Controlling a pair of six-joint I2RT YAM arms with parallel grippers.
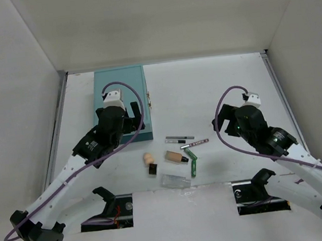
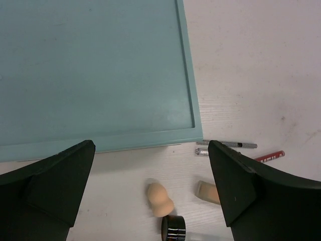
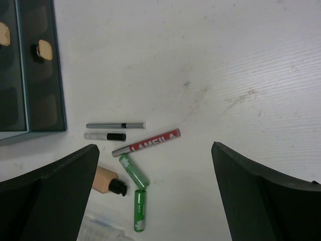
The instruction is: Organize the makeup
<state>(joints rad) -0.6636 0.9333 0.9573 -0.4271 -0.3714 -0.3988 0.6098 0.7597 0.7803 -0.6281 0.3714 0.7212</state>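
Note:
The makeup lies in front of the teal box [image 1: 121,101]: beige sponge [image 1: 147,157], tiny black piece [image 1: 153,168], tan black-capped tube [image 1: 175,157], grey pencils [image 1: 179,137], pink pencil [image 1: 195,144], green sticks [image 1: 193,162], clear packet [image 1: 175,180]. My left gripper [image 1: 121,127] hovers open and empty over the box's near edge; its view [image 2: 150,148] shows the sponge [image 2: 160,199] and black piece [image 2: 173,228] between the fingers, below. My right gripper [image 1: 223,122] is open and empty to the right of the items; its view [image 3: 154,147] shows the pink pencil [image 3: 148,142] and green sticks [image 3: 133,170].
The closed teal box fills the top left of the left wrist view [image 2: 95,70], and its side with gold latches shows in the right wrist view [image 3: 40,100]. White walls enclose the table on three sides. The arm bases stand at the near edge.

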